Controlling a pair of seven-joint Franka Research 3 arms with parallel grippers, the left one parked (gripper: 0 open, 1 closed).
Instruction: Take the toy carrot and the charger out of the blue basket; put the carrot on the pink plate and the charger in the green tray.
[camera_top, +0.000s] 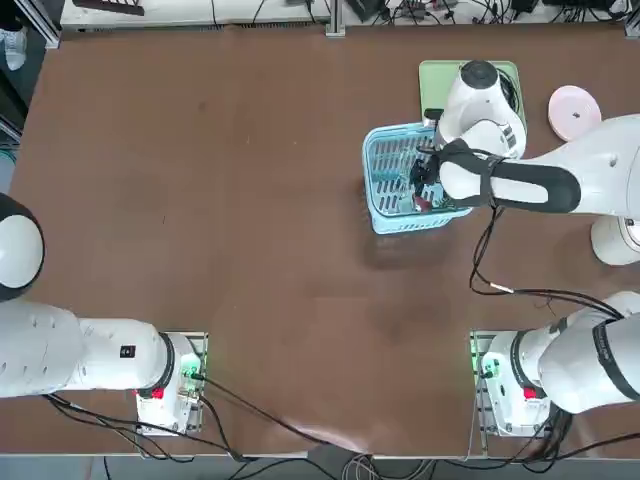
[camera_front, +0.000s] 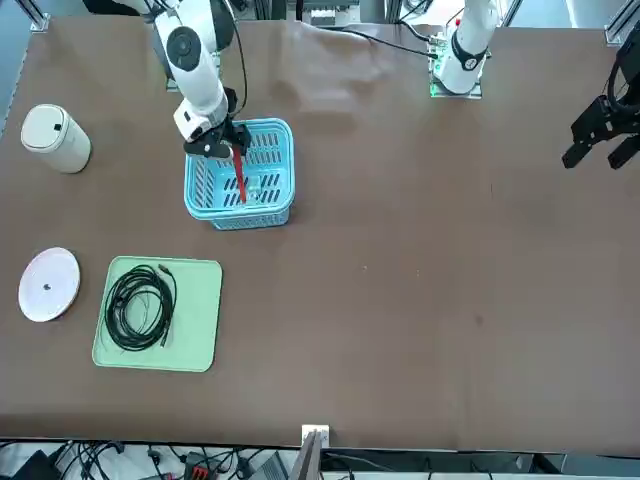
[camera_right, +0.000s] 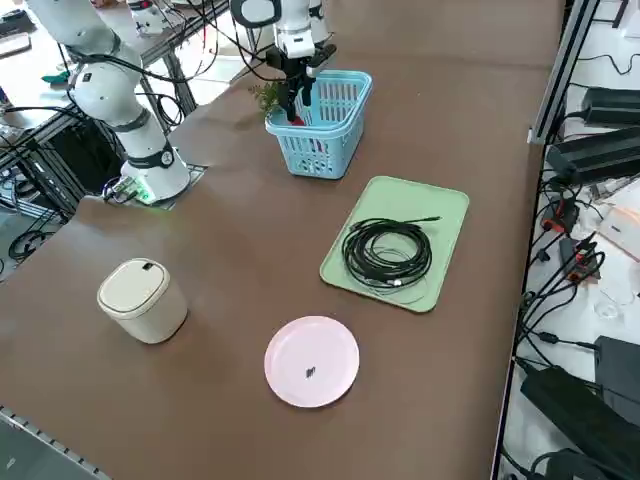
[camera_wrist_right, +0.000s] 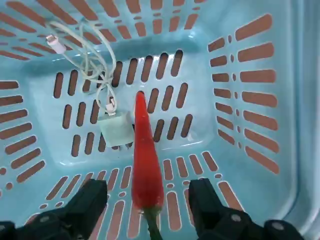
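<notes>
The blue basket (camera_top: 385, 170) (camera_front: 265, 150) (camera_right: 330, 140) stands near the table's far right. Inside it the red-orange toy carrot (camera_wrist_right: 146, 160) (camera_front: 240, 178) leans against a wall, tip on the floor, green leaves (camera_right: 265, 97) poking over the rim. The whitish charger (camera_wrist_right: 115, 129) lies on the basket floor beside the carrot's tip, its pale cord looped behind it. My right gripper (camera_wrist_right: 148, 200) (camera_top: 425, 180) (camera_front: 228, 140) hangs open inside the basket, one finger on each side of the carrot's upper end, with gaps showing. The green tray (camera_front: 195, 330) (camera_right: 440, 215) and pink plate (camera_front: 48, 284) (camera_right: 311, 361) lie beyond the basket.
A coiled black cable (camera_front: 140, 305) (camera_right: 387, 252) lies in the green tray. A white lidded canister (camera_front: 55, 138) (camera_right: 140, 300) stands on the table at the robot's right of the basket.
</notes>
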